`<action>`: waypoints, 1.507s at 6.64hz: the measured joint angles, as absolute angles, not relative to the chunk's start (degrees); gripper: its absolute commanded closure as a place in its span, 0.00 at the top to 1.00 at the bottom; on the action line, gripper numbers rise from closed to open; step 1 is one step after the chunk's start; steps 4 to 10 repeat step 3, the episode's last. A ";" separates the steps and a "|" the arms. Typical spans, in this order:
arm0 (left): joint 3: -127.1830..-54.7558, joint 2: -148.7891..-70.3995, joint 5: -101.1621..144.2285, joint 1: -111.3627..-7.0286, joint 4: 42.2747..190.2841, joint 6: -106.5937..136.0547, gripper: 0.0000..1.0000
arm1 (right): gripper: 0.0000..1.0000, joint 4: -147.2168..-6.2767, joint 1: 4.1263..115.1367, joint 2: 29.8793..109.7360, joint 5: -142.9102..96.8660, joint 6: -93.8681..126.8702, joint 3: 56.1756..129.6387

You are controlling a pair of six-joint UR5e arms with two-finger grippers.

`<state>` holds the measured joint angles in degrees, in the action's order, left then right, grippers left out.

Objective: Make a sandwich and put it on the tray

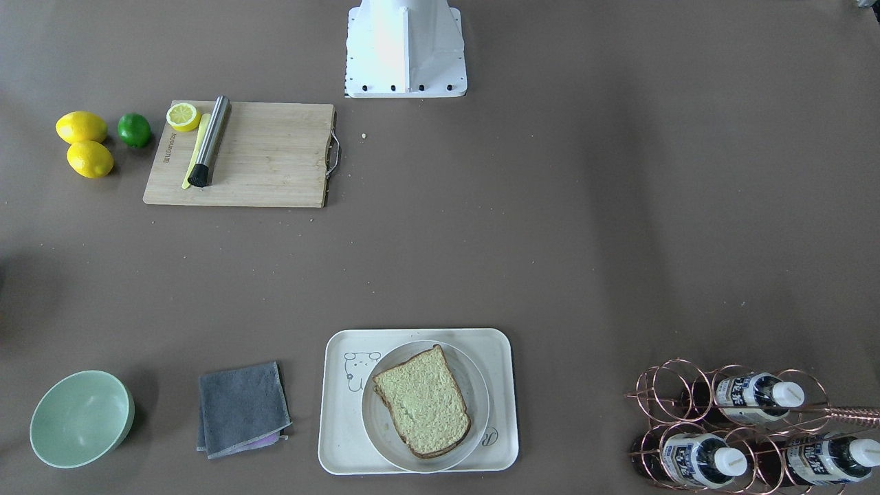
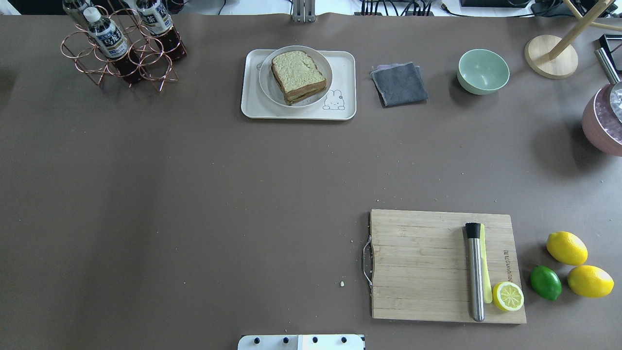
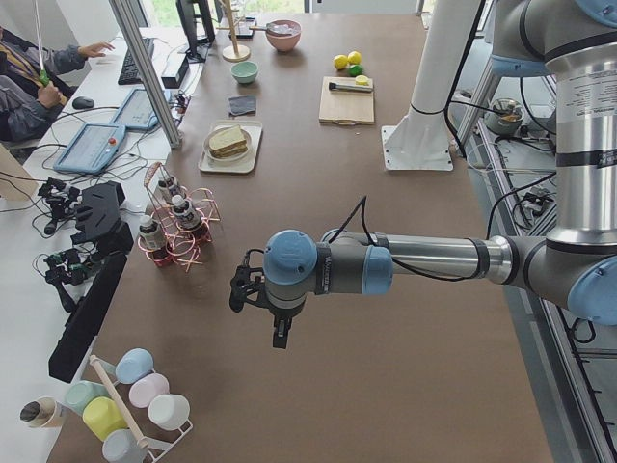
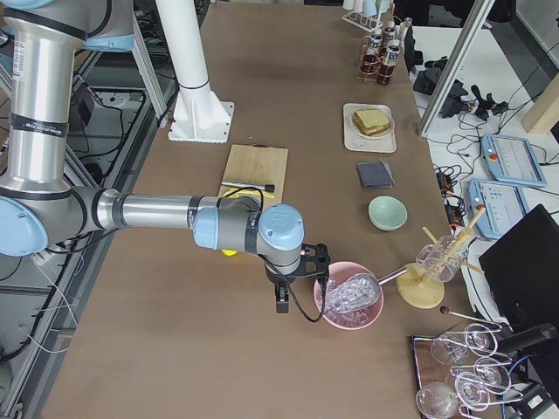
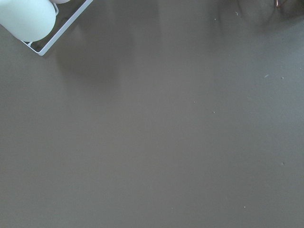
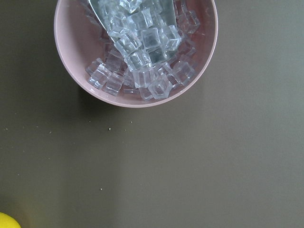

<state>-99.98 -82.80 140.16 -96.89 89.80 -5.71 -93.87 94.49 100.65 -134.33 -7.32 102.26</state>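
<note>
Judging by the table (image 2: 194, 194), the build looks done and only parking is left. The left arm (image 3: 424, 260) reaches over the left end and the right arm (image 4: 157, 212) over the right end, probably to keep both out of the middle. The left gripper (image 3: 280, 338) and right gripper (image 4: 281, 304) show only from the sides, so I cannot tell how far open either is; neither seems to carry anything.

The tray (image 2: 347, 87) lies at the far long edge, about midway, its length along that edge. A plate (image 2: 265, 78) sits near its middle, which gives the food a clean seat. The sandwich (image 2: 297, 73) lies flat on the plate, crumb face up. Its longer side runs roughly from the far edge toward the robot, twisted slightly toward the right end. The filling is too thin a band to name.
</note>
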 measured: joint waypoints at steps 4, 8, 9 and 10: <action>-100.06 -83.51 138.79 -96.66 89.77 -3.83 0.97 | 1.00 -93.87 93.29 99.76 -134.30 -6.24 102.39; -100.06 -83.51 138.79 -96.66 89.77 -3.83 0.97 | 1.00 -93.87 93.29 99.76 -134.30 -6.24 102.39; -100.06 -83.51 138.79 -96.66 89.77 -3.83 0.97 | 1.00 -93.87 93.29 99.76 -134.30 -6.24 102.39; -100.06 -83.51 138.79 -96.66 89.77 -3.83 0.97 | 1.00 -93.87 93.29 99.76 -134.30 -6.24 102.39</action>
